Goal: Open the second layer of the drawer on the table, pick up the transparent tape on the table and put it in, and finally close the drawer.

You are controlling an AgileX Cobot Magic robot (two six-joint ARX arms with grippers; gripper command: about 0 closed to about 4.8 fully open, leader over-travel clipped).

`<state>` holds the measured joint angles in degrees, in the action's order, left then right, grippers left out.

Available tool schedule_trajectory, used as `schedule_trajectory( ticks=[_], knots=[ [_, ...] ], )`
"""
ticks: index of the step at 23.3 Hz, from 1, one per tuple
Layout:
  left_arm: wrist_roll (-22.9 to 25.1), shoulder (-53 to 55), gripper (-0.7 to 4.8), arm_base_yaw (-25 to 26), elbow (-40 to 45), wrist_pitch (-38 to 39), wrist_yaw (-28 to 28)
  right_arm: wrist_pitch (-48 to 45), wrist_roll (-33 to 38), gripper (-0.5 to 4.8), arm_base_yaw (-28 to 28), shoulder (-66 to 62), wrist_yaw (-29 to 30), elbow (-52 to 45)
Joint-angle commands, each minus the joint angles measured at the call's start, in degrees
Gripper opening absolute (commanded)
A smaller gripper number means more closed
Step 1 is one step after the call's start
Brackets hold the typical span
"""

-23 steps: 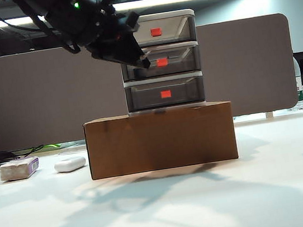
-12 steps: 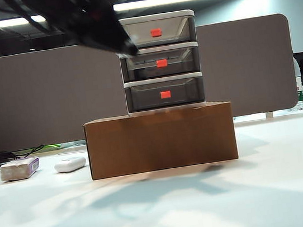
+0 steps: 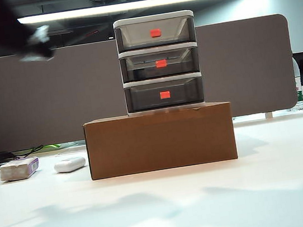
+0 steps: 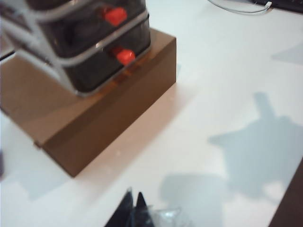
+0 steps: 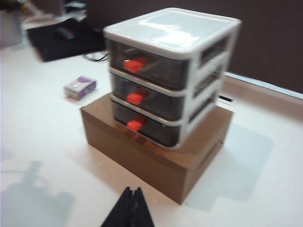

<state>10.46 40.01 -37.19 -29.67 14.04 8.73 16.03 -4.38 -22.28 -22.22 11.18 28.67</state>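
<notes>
Since smoky middle drawer (image 3: 160, 64) of grey-white 3-tier cabinet (image 3: 153, 18) sits shut | clear tape ring held in left gripper (image 4: 135, 210) | right gripper (image 5: 131, 205) pressed together, above table (image 3: 274, 186) facing cabinet | withdraw without bumping it.

The exterior camera sits low at the near edge of the table (image 3: 274, 186), facing the drawer (image 3: 159, 61) square-on from close by, with the cardboard box (image 3: 161, 140) under it at mid-frame. The left wrist camera looks steeply down from above, near the box (image 4: 94, 118), catching only the cabinet's lower tiers (image 4: 90, 61). The right wrist camera stands farther back and higher, angled down at the whole cabinet (image 5: 173, 75) from one front corner. All three views share cabinet, box and tabletop.
</notes>
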Motion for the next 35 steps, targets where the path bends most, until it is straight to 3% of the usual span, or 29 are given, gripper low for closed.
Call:
schedule_trajectory(
  ticks=[1,4,7,8,16,23,29,35],
  knots=[
    [-3.50,-7.13,-0.06,0.13,4.35,-1.53,-2.73,-0.68,1.25,-0.05,-0.02,6.88,-5.16,-3.69],
    [-7.65,-13.33,-0.06,0.20,8.68,-0.68,-7.67,-0.09,1.20,-0.05,0.00,13.09,-6.75,-7.98],
    [-15.39,-18.82,-0.06,0.20,11.96,-0.39,-8.09,0.81,1.46,-0.05,-0.02,18.60,-6.58,-12.15],
    [-15.69,-20.50,-0.06,0.20,12.81,-0.46,-8.09,0.87,1.81,-0.05,-0.02,20.55,-6.21,-13.57],
    [-13.81,-40.19,-0.06,0.13,22.77,-3.89,-9.11,-2.14,2.21,-0.05,-0.39,22.25,-5.20,-21.49],
    [-10.43,-39.89,-0.06,0.24,24.37,-5.88,-11.21,-6.45,1.31,-0.05,-0.26,22.25,-9.22,-26.75],
    [-11.21,-39.89,-0.06,0.22,29.16,-14.21,-14.12,-7.02,1.33,-0.05,0.02,22.25,-13.07,-28.61],
    [-7.67,-39.89,-0.06,0.31,29.29,-12.52,-19.82,-7.28,-0.57,-0.05,0.15,22.25,-17.90,-28.61]
  ],
)
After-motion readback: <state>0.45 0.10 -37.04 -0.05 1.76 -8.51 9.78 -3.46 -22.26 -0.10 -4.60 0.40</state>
